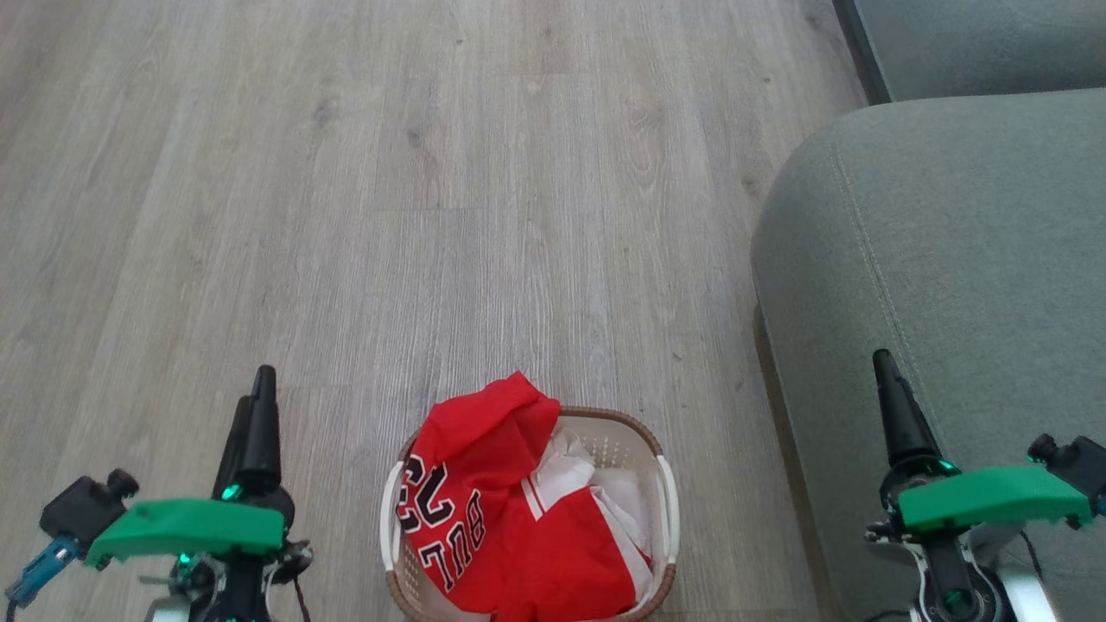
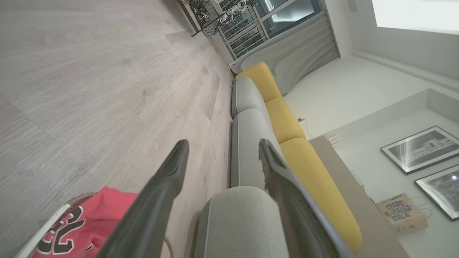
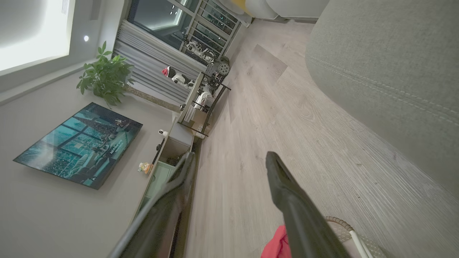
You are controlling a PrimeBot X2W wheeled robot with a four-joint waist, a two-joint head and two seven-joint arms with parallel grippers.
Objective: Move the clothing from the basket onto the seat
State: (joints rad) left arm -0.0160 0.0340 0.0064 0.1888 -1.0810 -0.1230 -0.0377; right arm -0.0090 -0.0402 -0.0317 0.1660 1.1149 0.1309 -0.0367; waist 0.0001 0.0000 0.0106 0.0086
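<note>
Floor (image 1: 432, 216): pale wood-look planks, spread from nine to one o'clock in the head view.
Seat (image 1: 950, 259): grey-green cushion at three o'clock, stitched seam down it; just beside the basket, probably to keep the carry short.
Basket (image 1: 670, 501): cream, brown rim, white handles; on the floor at six o'clock, midway between both arms, likely so either can reach.
Clothing (image 1: 492, 510): red with white trim, heaped in the basket and lapping over its far rim; lettered jersey on the left half. None on the seat yet.
Left pincer (image 2: 223, 143): spread wide, holding nothing; at eight o'clock. Clothing at its three o'clock, near, not touching.
Right pincer (image 3: 231, 154): wide too, empty; at four o'clock, against the seat's near part. Clothing at its nine o'clock, apart.
</note>
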